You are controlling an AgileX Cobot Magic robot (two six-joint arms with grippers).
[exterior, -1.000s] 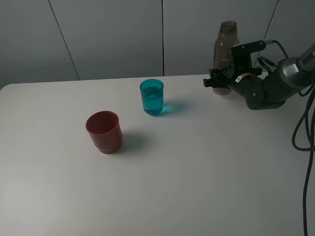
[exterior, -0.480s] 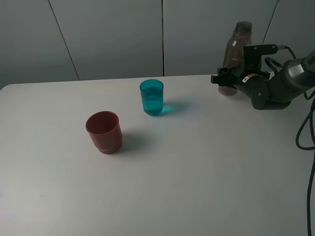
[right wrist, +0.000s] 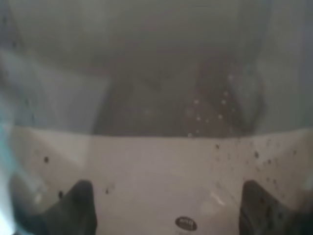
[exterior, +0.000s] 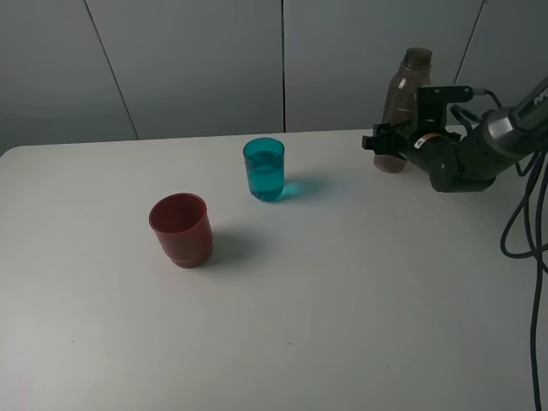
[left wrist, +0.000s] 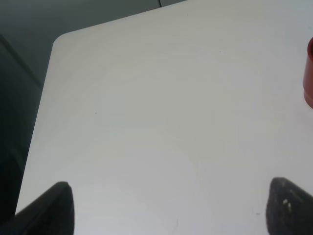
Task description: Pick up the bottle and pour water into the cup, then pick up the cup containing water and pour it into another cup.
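No text, label or number is legible anywhere.

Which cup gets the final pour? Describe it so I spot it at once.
On the white table, two cups stand left of centre in the high view. The red cup is the nearer one, apart from the teal tumbler behind it. It is squat, opaque dark red, with a stepped narrower base.

Soft, even light covers the white desk (exterior: 342, 300); the teal cup (exterior: 264, 169) and red cup (exterior: 181, 229) cast faint shadows rightward; the right wrist view is heavily blurred, the bottle (right wrist: 161, 98) out of focus.
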